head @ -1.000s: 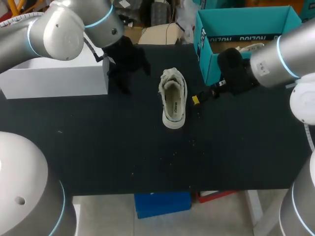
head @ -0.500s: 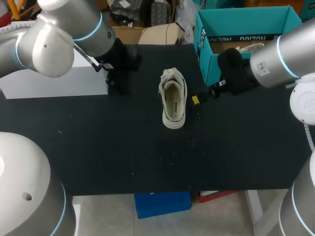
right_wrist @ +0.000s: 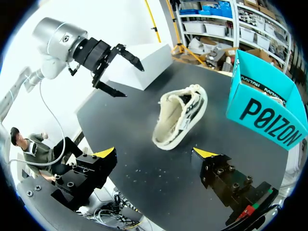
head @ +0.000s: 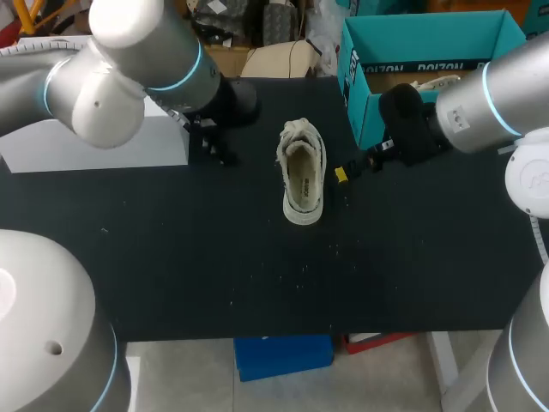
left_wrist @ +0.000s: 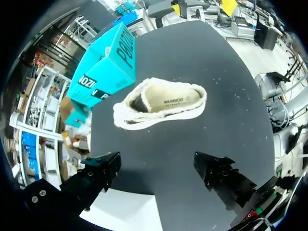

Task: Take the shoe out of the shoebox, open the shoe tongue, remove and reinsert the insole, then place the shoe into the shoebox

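A cream low-top shoe point(head: 302, 172) lies upright on the black table point(head: 214, 257), its opening facing up and its tongue end toward the far edge. The teal shoebox point(head: 420, 60) stands open at the far right. My left gripper point(head: 214, 146) hangs open left of the shoe, beside the white box; its own view shows the shoe point(left_wrist: 161, 103) ahead of the open left gripper point(left_wrist: 159, 171) with a gap between. My right gripper point(head: 356, 165) is open just right of the shoe, empty; the shoe point(right_wrist: 180, 115) lies ahead of the right gripper point(right_wrist: 155, 154).
A white box point(head: 94, 142) sits at the far left of the table, partly under my left arm. The teal shoebox point(right_wrist: 267, 106) stands close beside my right arm. Small light specks dot the table point(head: 292, 275) in front of the shoe.
My left arm has swung its wrist round and its gripper has shifted slightly, staying left of the shoe. The right arm and the shoe have not moved.
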Robot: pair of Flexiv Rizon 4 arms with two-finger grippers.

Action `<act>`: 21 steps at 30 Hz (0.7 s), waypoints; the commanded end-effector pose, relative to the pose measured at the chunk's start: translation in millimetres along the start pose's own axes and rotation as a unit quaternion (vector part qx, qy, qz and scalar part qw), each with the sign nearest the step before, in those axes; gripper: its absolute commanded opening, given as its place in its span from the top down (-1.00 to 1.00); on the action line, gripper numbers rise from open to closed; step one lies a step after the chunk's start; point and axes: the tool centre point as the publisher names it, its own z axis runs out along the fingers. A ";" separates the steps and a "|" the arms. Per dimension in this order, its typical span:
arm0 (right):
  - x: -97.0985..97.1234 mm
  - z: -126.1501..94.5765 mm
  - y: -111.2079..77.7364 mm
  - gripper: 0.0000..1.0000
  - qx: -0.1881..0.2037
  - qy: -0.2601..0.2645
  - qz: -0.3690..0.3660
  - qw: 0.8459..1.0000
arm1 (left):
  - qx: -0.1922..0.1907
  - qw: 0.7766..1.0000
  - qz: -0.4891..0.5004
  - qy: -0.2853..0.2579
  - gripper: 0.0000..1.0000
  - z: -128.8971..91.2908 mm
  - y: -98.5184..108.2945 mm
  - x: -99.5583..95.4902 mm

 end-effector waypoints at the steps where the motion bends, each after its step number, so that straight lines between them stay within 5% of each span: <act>1: 0.3 0.4 0.7 -1.00 0.001 0.000 0.000 1.000 | 0.008 1.000 0.005 0.010 -1.00 12.4 -1.3 -8.9; 5: 0.3 0.4 0.7 -1.00 0.001 0.000 0.000 1.000 | 0.010 1.000 0.007 0.017 -1.00 18.3 0.1 -11.6; 6: 0.3 0.4 0.7 -1.00 0.001 0.000 0.000 1.000 | 0.010 1.000 0.005 0.018 0.01 20.5 1.4 -14.3; 8: 0.3 0.4 0.7 -1.00 0.001 0.000 0.000 1.000 | 0.009 1.000 0.005 0.019 1.00 25.1 0.5 -19.9; 21: 0.3 0.4 0.7 -1.00 0.001 0.000 0.000 1.000 | 0.065 0.995 0.031 0.064 1.00 73.5 -33.1 -66.3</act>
